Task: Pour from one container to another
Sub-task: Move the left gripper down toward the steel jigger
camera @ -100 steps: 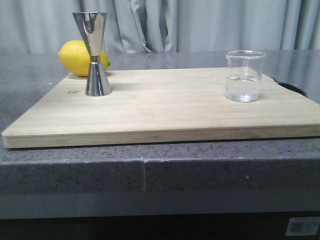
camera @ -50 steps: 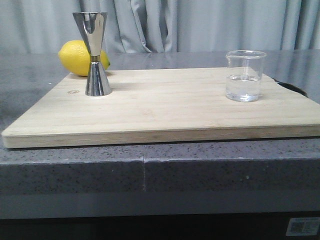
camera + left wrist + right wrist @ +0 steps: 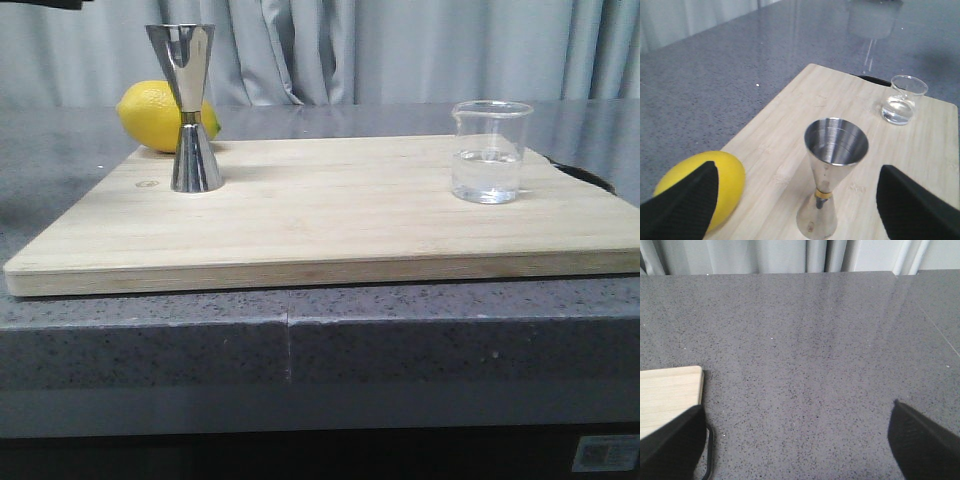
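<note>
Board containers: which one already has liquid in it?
The glass beaker at the board's right end: clear liquid fills its lower part. The steel jigger, at the left end by the lemon, shows an empty top cup.

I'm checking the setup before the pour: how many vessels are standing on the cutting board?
2. The steel jigger stands upright near the board's far-left corner, just in front of the lemon. The glass beaker, partly filled with clear liquid, stands toward the cutting board's right side.

Front cam low; wrist cams slanted across the table.
</note>
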`<state>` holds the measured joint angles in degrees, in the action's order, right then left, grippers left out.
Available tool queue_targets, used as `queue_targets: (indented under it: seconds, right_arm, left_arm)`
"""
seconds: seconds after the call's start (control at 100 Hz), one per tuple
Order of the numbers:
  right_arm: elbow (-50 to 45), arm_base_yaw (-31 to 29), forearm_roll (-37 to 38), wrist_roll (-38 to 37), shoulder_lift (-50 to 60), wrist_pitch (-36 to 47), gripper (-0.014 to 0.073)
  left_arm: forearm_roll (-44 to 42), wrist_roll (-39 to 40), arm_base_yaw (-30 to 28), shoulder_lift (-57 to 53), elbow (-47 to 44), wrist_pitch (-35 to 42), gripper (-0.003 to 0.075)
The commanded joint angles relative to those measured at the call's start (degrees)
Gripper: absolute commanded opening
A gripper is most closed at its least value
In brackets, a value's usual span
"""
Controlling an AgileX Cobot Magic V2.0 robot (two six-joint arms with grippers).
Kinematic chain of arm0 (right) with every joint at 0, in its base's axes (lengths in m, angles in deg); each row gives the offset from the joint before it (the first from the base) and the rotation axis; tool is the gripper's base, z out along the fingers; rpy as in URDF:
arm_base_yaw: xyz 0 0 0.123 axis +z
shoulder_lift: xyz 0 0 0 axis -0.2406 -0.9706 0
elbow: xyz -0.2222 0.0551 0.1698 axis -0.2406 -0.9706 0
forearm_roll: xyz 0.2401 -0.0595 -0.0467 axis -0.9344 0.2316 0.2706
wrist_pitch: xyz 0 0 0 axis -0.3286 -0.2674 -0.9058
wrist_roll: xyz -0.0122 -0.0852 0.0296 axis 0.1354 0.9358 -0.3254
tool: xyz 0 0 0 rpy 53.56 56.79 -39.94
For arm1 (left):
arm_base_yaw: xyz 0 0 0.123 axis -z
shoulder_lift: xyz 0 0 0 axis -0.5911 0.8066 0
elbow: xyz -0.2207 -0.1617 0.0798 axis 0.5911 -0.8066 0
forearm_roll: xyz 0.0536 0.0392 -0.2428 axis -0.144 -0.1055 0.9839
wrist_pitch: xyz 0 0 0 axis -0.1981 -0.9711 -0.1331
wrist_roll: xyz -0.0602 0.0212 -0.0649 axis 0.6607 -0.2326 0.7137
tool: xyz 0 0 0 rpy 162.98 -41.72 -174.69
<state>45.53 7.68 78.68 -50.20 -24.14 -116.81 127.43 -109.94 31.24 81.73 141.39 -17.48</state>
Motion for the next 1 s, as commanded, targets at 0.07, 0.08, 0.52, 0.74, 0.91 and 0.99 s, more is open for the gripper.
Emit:
queue_targets:
  seconds: [0.07,0.08,0.52,0.74,0.91,0.99]
  right_arm:
    - [1.8,0.1,1.4,0.2,0.4,4.1,0.0668]
    - [1.8,0.1,1.5,0.2,0.4,4.1,0.0668]
    - [1.8,0.1,3.2,0.2,0.4,4.7,0.0668]
    - [1.8,0.1,3.2,0.2,0.3,5.5,0.0668]
    - [1.8,0.1,3.2,0.2,-0.7,5.8,0.0668]
    - [1.8,0.1,3.2,0.2,-1.2,5.9,0.0668]
  left_arm:
    - [3.0,-0.6,2.5,-0.1,1.7,-4.4,0.0583]
    - [3.0,-0.6,2.7,-0.1,1.7,-4.4,0.0583]
    - [2.4,-1.5,5.8,4.7,1.7,-4.4,0.0575]
    - [4.4,-4.0,7.4,7.2,1.7,-4.4,0.0575]
    - [6.6,-6.8,8.0,8.4,1.7,-4.4,0.0575]
    - [7.7,-7.6,8.0,8.4,1.7,-4.4,0.0575]
